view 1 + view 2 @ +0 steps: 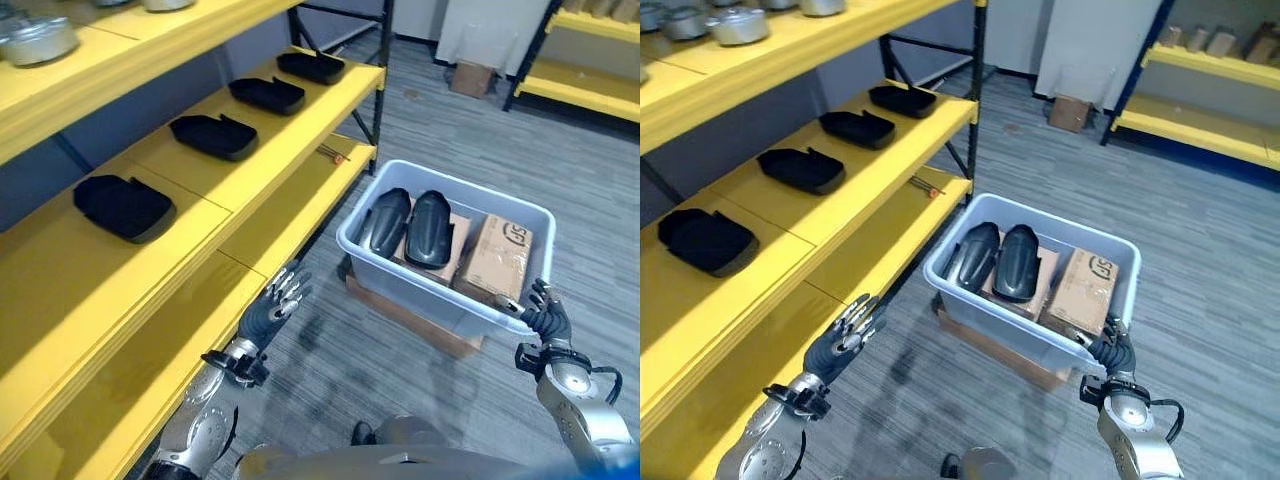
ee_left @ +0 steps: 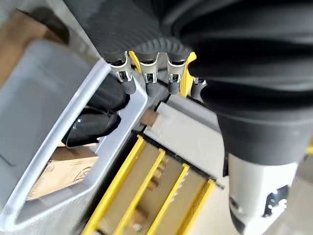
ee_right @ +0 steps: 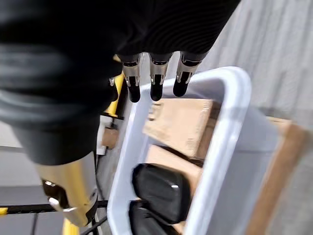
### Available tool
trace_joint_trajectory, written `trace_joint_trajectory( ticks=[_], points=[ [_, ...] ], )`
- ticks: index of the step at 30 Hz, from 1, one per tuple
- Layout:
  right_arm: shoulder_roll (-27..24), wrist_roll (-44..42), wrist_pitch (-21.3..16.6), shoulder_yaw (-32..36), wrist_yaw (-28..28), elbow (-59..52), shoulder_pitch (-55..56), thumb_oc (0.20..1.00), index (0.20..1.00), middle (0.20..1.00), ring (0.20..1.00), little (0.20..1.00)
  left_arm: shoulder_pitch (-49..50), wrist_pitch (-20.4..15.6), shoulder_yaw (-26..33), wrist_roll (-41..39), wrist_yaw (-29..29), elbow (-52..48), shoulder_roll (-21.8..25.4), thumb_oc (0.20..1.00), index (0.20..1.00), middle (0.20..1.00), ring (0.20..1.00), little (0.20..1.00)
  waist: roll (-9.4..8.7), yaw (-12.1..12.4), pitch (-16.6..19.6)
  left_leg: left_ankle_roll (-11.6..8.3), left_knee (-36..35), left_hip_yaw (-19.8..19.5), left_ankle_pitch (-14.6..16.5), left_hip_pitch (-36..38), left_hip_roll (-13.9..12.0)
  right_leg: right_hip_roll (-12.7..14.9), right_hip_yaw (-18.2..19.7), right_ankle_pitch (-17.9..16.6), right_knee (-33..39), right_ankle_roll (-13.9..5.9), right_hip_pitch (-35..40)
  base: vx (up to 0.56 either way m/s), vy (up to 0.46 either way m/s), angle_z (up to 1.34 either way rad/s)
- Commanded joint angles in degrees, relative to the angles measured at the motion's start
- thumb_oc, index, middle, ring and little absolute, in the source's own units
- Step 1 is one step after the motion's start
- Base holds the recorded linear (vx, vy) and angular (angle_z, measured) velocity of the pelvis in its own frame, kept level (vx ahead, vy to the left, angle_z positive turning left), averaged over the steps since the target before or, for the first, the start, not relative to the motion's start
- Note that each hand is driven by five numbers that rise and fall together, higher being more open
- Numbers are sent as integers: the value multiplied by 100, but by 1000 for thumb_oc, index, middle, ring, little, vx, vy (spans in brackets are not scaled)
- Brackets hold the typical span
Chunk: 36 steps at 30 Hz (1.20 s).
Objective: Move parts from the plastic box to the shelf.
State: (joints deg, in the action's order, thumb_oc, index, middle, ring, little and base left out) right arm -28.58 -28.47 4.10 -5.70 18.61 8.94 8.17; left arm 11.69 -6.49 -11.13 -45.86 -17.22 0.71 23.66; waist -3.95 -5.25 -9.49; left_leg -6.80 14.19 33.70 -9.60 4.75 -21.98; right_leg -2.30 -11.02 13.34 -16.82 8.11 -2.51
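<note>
Left hand (image 1: 272, 308) raised, fingers straight, right hand (image 1: 545, 316) relaxed by plastic box (image 1: 375, 255)

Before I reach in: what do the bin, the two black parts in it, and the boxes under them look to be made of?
Bin: pale blue-grey plastic, smooth, slightly translucent walls, rounded rim. Black parts: probably moulded plastic, semi-gloss, with light streaks along their curved tops; rubber can't be ruled out. Boxes: brown cardboard, matt, with folded edges.

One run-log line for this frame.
left hand: open, empty, beside shelf | right hand: open, at plastic box rim | two black parts in box | four on shelf
</note>
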Motion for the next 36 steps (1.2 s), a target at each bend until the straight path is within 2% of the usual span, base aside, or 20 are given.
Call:
trace_joint_trajectory(
  ticks=[1, 2, 3, 5, 7, 9, 10, 11, 13, 21, 26, 27, 29, 31, 33, 34, 35, 36],
  points=[
    [23, -307, -453, 133, -307, -125, -252, 1000, 1000, 1000, 1000, 1000, -93, -405, 118, 283, 406, -311, 49, 1000, 1000, 1000, 1000, 1000, -22, 333, -51, 67, 153, -845, 981, -396, 650, 733, -502, -567, 675, -919, 523, 161, 8, -62],
    [63, -308, -468, 101, -325, -95, -293, 1000, 1000, 1000, 1000, 1000, -86, -370, 129, 242, 482, -352, 43, 1000, 1000, 1000, 1000, 1000, -21, 387, -66, 142, 215, -1075, 1122, -452, 840, 721, -370, -594, 703, -933, 538, 99, 27, -76],
    [119, -276, -470, 94, -346, -124, -284, 1000, 1000, 1000, 1000, 1000, -83, -323, 184, 163, 493, -372, 36, 1000, 1000, 1000, 1000, 1000, -8, 410, -61, 274, 43, -1087, 1138, -479, 998, 723, -302, -726, 778, -931, 497, 110, 77, -110],
    [189, -291, -443, 87, -307, -184, -223, 1000, 1000, 1000, 1000, 1000, -71, -214, 236, 76, 449, -378, 19, 1000, 1000, 1000, 1000, 1000, 40, 400, -38, 283, -285, -1153, 1127, -425, 1105, 730, -213, -759, 821, -994, 486, 101, 104, -117],
    [318, -343, -424, 78, -310, -277, -77, 1000, 1000, 1000, 1000, 1000, -30, -173, 238, 259, 444, -345, -8, 1000, 1000, 1000, 1000, 1000, 142, 374, 1, 248, -859, -1314, 891, -357, 1181, 713, -97, -758, 823, -1087, 465, 174, 176, -31],
    [431, -372, -533, 71, -238, -254, 11, 1000, 1000, 1000, 1000, 1000, 45, -268, 239, 659, 521, -343, 1, 1000, 1000, 1000, 1000, 1000, 208, 446, -32, 251, -1165, -1849, 679, -463, 1318, 671, 144, -724, 747, -1149, 473, 211, 202, 0],
    [467, -354, -589, 85, -239, -221, 1, 1000, 1000, 1000, 1000, 1000, 97, -384, 275, 976, 582, -337, 29, 1000, 1000, 1000, 1000, 1000, 233, 510, -57, 322, -1180, -2151, 701, -487, 1414, 667, 263, -702, 689, -1169, 463, 169, 248, -18],
    [496, -288, -715, 70, -225, -219, -22, 1000, 1000, 1000, 1000, 1000, 138, -256, 306, 1078, 447, -370, 115, 1000, 1000, 1000, 1000, 1000, 271, 546, -62, 380, -1238, -2219, 744, -433, 1496, 673, 288, -653, 609, -1182, 431, 115, 263, -54],
    [515, -285, -743, 18, -230, -277, -35, 1000, 1000, 1000, 1000, 1000, 170, -71, 304, 1016, 307, -365, 187, 1000, 1000, 1000, 1000, 1000, 328, 554, -33, 434, -1383, -2191, 772, -329, 1598, 693, 256, -633, 568, -1216, 407, 72, 243, -83],
    [645, -439, -551, -131, -552, -391, -33, 1000, 1000, 1000, 1000, 1000, 102, -115, 268, 1010, 145, -365, 389, 1000, 1000, 1000, 1000, 1000, 335, 495, 28, 732, -1432, -2021, 1042, -110, 1967, 774, 378, -820, 497, -1363, 360, 51, 230, -38],
    [740, -381, -639, -247, -456, -249, -351, 1000, 1000, 1000, 1000, 1000, -71, 39, 163, 1008, 75, -290, 414, 1000, 1000, 1000, 1000, 1000, 285, 564, 16, 832, -1457, -1903, 1126, -10, 2059, 828, 234, -926, 383, -1423, 353, -11, 148, -14],
    [769, -372, -601, -255, -340, -215, -467, 1000, 1000, 1000, 1000, 1000, -110, 301, 155, 575, -49, -273, 374, 1000, 1000, 1000, 1000, 1000, 262, 609, 23, 871, -1490, -1871, 1145, 38, 2108, 854, 120, -997, 304, -1447, 366, -23, 135, -17],
    [835, -163, -554, -317, -111, -235, -556, 1000, 1000, 1000, 1000, 1000, -161, 376, 123, 653, -163, -323, 306, 1000, 1000, 1000, 1000, 1000, 271, 639, -16, 956, -1573, -1769, 1156, 157, 2119, 925, -109, -1238, -363, -1605, 125, -26, 155, -18],
    [907, -150, -491, -301, -94, -170, -667, 1000, 1000, 1000, 1000, 1000, -188, 431, 62, 758, -269, -409, 294, 1000, 1000, 1000, 1000, 1000, 277, 710, -105, 1015, -1584, -1622, 1191, 279, 2102, 1190, -432, -1476, -963, -1756, -159, -14, 85, -33],
    [944, -166, -506, -302, -97, -99, -803, 1000, 1000, 1000, 1000, 1000, -206, 357, 2, 823, -130, -431, 296, 1000, 1000, 1000, 1000, 1000, 257, 796, -177, 1026, -1590, -1467, 1257, 412, 2094, 1562, -778, -1769, -1046, -1846, -308, 23, 11, -52],
    [946, -171, -482, -314, -91, -106, -858, 1000, 1000, 1000, 1000, 1000, -239, 339, -31, 763, -69, -418, 315, 1000, 1000, 1000, 1000, 1000, 227, 812, -204, 995, -1607, -1477, 1361, 529, 2123, 1697, -811, -1790, -940, -1957, -290, 16, -66, -49],
    [950, -206, -460, -330, -55, -130, -901, 1000, 1000, 1000, 1000, 1000, -303, 341, -54, 724, -8, -401, 324, 1000, 1000, 1000, 1000, 1000, 202, 821, -243, 999, -1561, -1394, 1345, 524, 2096, 1755, -902, -1971, -660, -1921, -275, 39, -141, -53],
    [972, -222, -438, -340, -21, -173, -936, 1000, 1000, 1000, 1000, 1000, -432, 396, -105, 723, 43, -387, 319, 1000, 1000, 1000, 1000, 1000, 140, 790, -274, 975, -1491, -1384, 1430, 566, 2086, 1844, -868, -2174, -158, -1977, -229, 5, -157, -49]
  ],
)
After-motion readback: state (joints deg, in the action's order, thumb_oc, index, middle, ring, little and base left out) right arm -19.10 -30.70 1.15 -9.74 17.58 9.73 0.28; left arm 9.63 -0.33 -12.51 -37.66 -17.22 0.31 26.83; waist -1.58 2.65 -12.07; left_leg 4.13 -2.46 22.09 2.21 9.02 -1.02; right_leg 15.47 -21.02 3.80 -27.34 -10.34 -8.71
